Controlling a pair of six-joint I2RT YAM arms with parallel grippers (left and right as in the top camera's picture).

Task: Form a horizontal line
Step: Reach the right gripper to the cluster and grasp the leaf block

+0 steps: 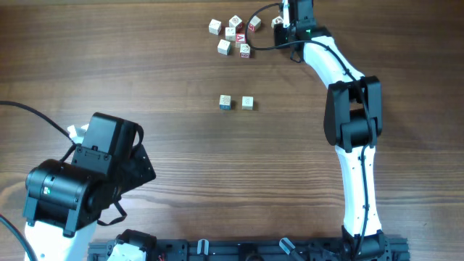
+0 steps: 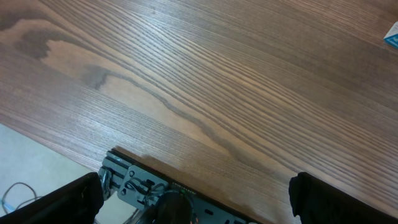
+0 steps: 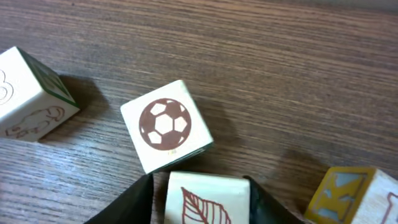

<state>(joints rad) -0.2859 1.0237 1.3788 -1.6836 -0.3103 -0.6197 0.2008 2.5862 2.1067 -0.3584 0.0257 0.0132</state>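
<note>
Two whitish cubes lie side by side at mid-table with a small gap between them: a blue-marked one (image 1: 225, 102) and a pale one (image 1: 248, 102). No row of three touching cubes shows. My right gripper (image 1: 279, 23) is at the far edge beside the loose cluster. In the right wrist view its fingers (image 3: 200, 202) are closing on a cube with a red leaf (image 3: 208, 199), which rests on the wood. A soccer-ball cube (image 3: 165, 132) touches its far side. My left gripper (image 2: 199, 199) is open and empty over the near table edge.
Several loose cubes with red marks (image 1: 232, 35) lie scattered at the far middle. A yellow-sided cube (image 3: 348, 196) and a green-sided cube (image 3: 31, 96) flank the right gripper. The left arm (image 1: 87, 174) fills the near left corner. A black rail (image 1: 254, 250) runs along the near edge.
</note>
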